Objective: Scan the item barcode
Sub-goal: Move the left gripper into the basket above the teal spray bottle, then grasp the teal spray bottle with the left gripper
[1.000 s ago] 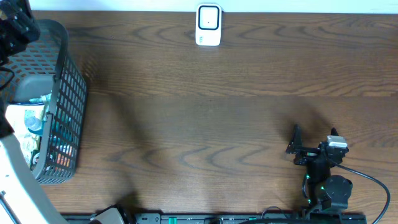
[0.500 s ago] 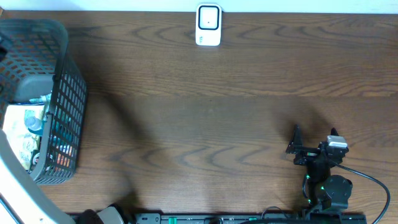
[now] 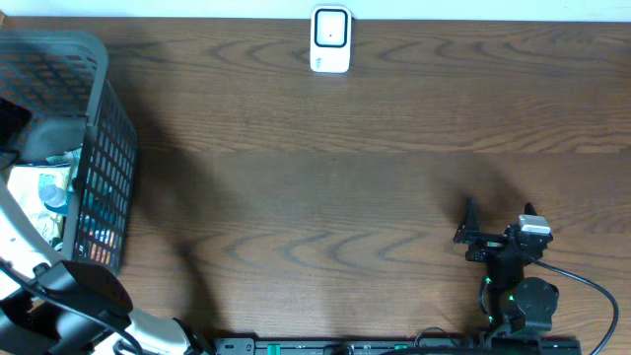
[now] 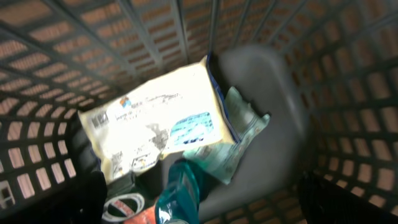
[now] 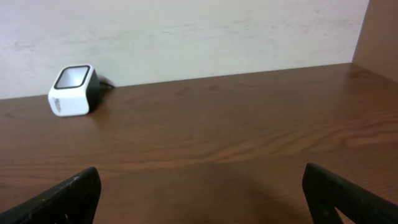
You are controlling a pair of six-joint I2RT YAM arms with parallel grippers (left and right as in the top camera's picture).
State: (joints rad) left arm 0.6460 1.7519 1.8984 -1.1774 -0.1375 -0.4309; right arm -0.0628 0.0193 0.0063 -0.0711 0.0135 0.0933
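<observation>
Listing the lot as we find it: left claw point(image 4: 202, 190), fingers spread wide at the two lower corners of its own view, nothing pinched between them, hanging over the open mouth of a dark mesh basket point(image 3: 104, 148). Directly below this claw, inside the basket, we note a cream pouch point(image 4: 155, 124) lying flat and topmost, printed face up with a blue label and small dark markings too blurred for us to read. Under the pouch's edge, toward the claw's right finger, there is a pale green packet point(image 4: 242, 134). Nearer the claw, between its fingers, we see a teal bottle point(image 4: 183, 186), with a red-orange scrap just beside it that we cannot identify. Right claw point(image 5: 200, 171), likewise spread and holding nothing, is low over the brown desk point(image 3: 325, 197), well apart from the basket. Ahead of this claw and off to its left, at the desk's far edge, we record a white scanner point(image 5: 71, 90), upright, its window facing up.
</observation>
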